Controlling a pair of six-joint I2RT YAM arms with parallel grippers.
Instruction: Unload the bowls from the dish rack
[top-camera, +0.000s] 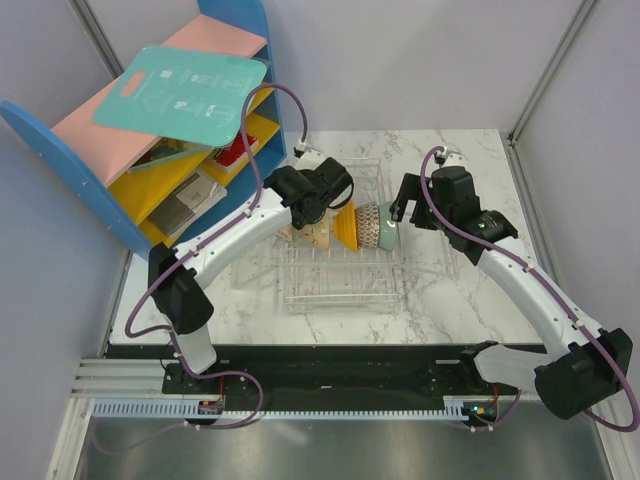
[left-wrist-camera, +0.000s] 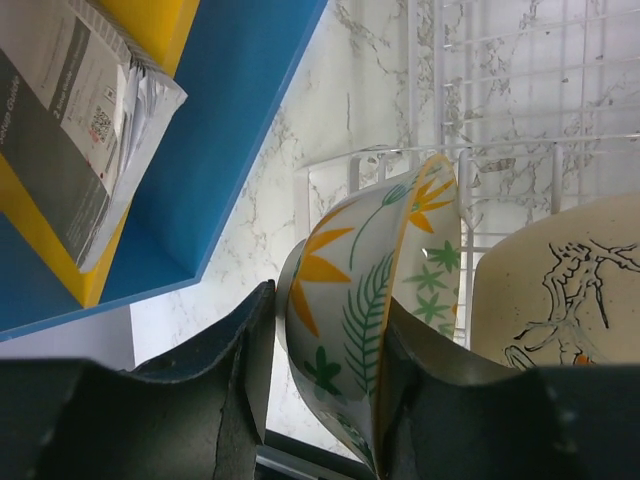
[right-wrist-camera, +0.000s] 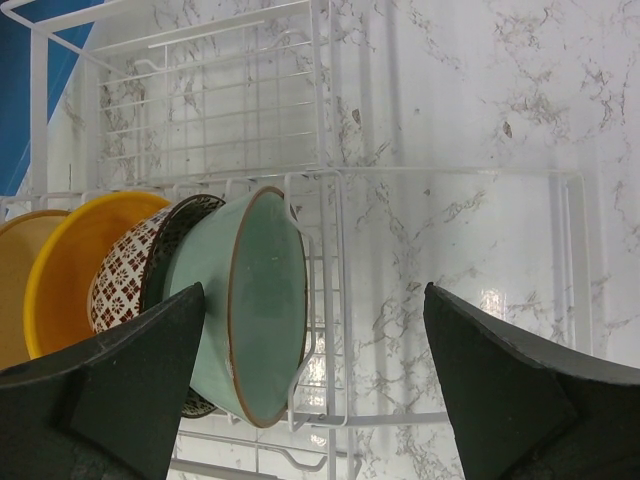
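The wire dish rack (top-camera: 340, 285) sits mid-table with bowls standing on edge in a row. My left gripper (top-camera: 318, 220) is shut on the rim of a cream floral bowl (left-wrist-camera: 350, 290) with yellow and green leaves, one finger inside and one outside. A second cream bowl (left-wrist-camera: 560, 290) stands right beside it. The orange bowl (right-wrist-camera: 65, 260), mesh-patterned bowl (right-wrist-camera: 130, 280) and mint green bowl (right-wrist-camera: 255, 300) follow in the row. My right gripper (right-wrist-camera: 315, 385) is open wide just right of the mint bowl (top-camera: 388, 228); its left finger (right-wrist-camera: 110, 390) is close to the bowl.
The blue-and-yellow shelf unit (top-camera: 170, 130) stands at the back left, close to the left arm, with a teal board (top-camera: 185, 90) on top. The rack's white wire wall (right-wrist-camera: 330, 200) runs just right of the mint bowl. Bare marble table (right-wrist-camera: 480, 150) lies to the right.
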